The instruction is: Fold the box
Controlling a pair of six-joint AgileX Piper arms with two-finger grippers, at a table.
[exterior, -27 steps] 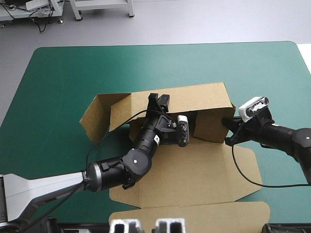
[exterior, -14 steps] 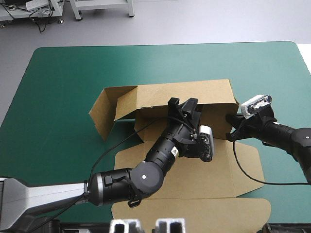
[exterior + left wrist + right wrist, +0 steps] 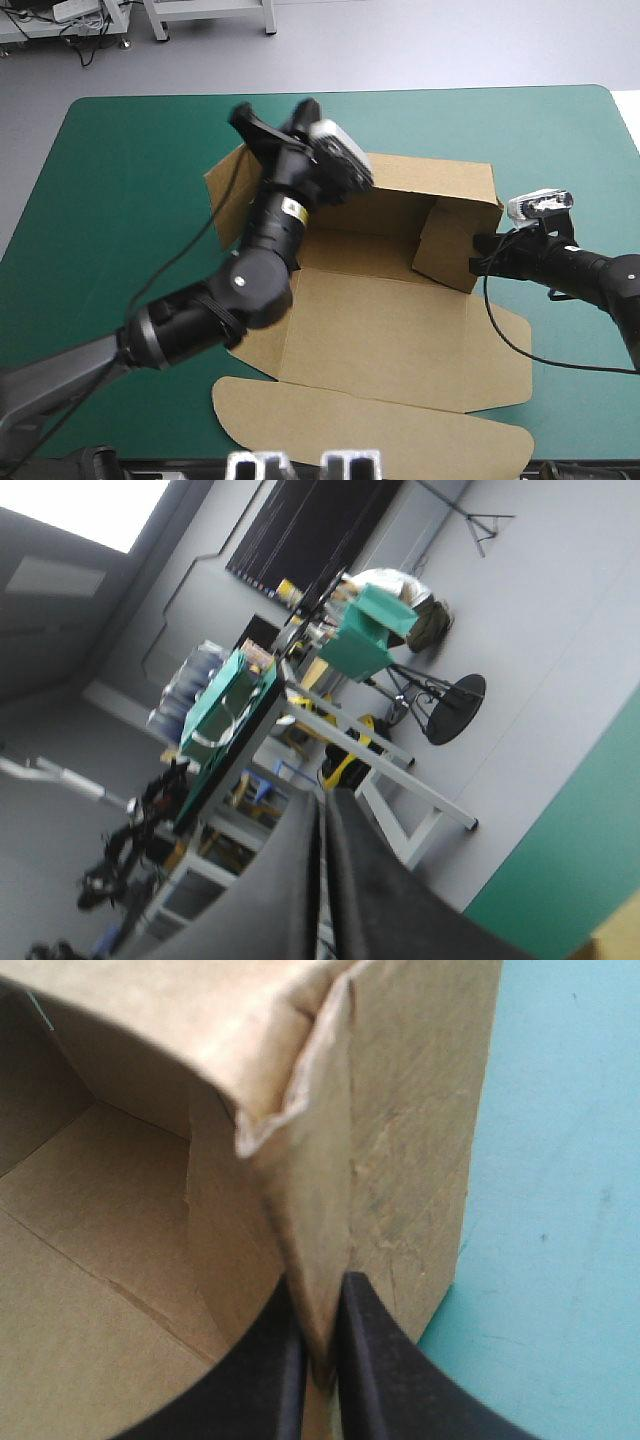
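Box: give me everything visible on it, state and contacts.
The box is brown board, partly built. Its back wall and right end wall stand up, the floor lies flat, and the lid panel with its rounded flap lies flat toward the table's near edge on the teal-green cover. The right pincer is shut on the right wall's creased corner. The left pincer, shut, hangs above its left end, holding nothing.

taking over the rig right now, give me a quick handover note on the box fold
The left claw is shut on nothing, raised over the box's left rear, pointing out into the room.
The right claw is shut on the box, pinching its right wall.
The box sits mid-table on the teal-green cover.
Done: far wall and right wall are raised.
Left: the lid lies flat at the near edge. The left side is partly hidden by the arm and probably needs raising and tucking.
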